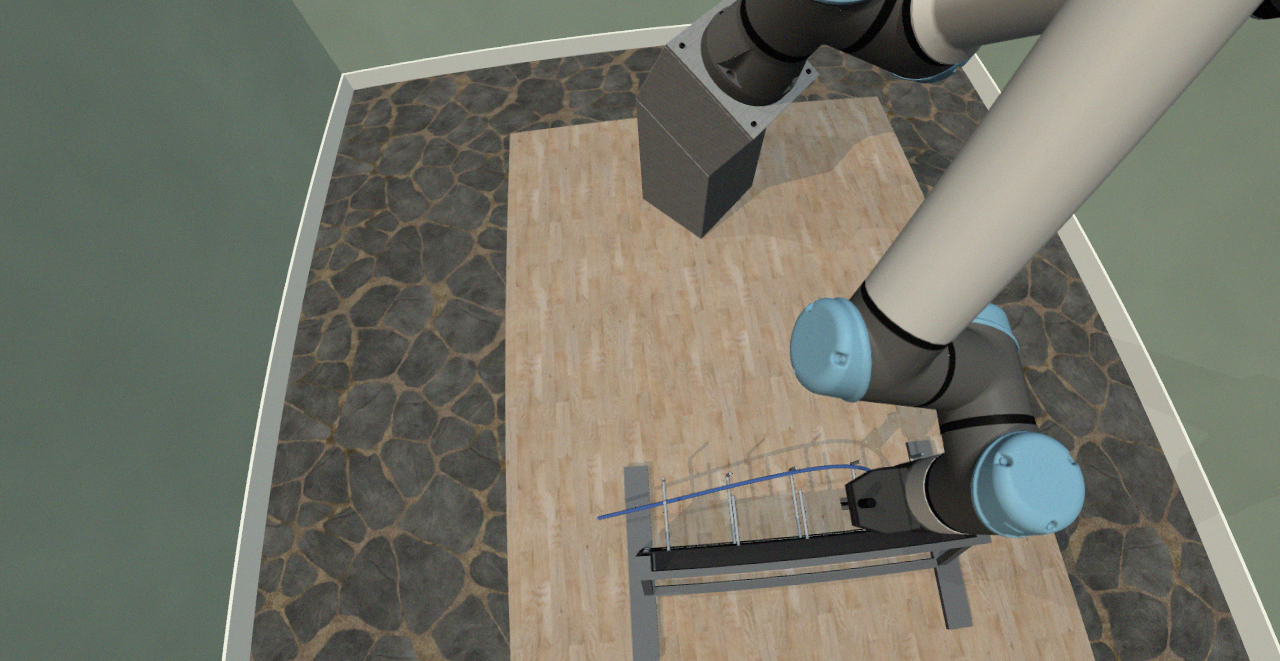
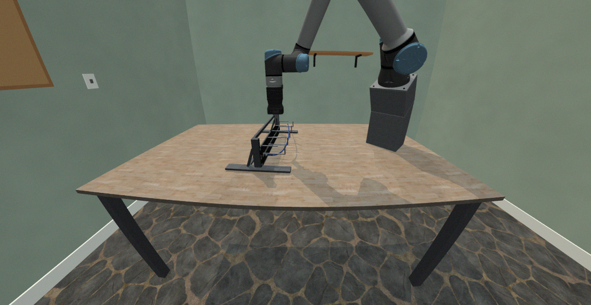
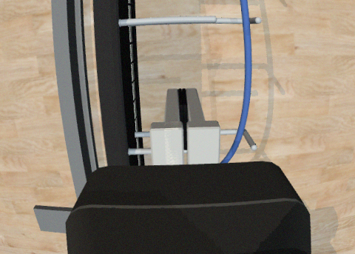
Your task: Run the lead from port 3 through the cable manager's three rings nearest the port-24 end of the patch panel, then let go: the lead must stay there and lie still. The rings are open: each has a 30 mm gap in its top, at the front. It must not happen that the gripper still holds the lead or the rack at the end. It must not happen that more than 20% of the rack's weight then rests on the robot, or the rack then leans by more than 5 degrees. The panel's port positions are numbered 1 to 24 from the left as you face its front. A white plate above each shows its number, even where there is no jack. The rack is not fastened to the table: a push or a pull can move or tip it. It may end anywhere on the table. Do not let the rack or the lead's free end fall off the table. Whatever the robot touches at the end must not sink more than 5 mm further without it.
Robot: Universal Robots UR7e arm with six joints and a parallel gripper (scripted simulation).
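Observation:
The black patch panel rack (image 1: 787,554) stands near the table's front edge; it also shows in the exterior view (image 2: 264,146). The blue lead (image 1: 725,481) runs along its front, across the thin metal rings (image 1: 732,509). Its free end (image 1: 601,516) pokes out past the rack's left foot, over the table. My gripper (image 3: 182,107) (image 1: 845,503) is shut with nothing between its fingers. It hangs straight down over the rack's right end, above one ring (image 3: 188,20). In the wrist view the lead (image 3: 245,67) passes to the right of the fingers, apart from them.
The robot's grey pedestal (image 1: 702,146) stands at the back of the table. The rack's flat feet (image 1: 640,558) reach toward the table's front edge. The arm's wrist joints (image 1: 930,370) hang over the rack's right end.

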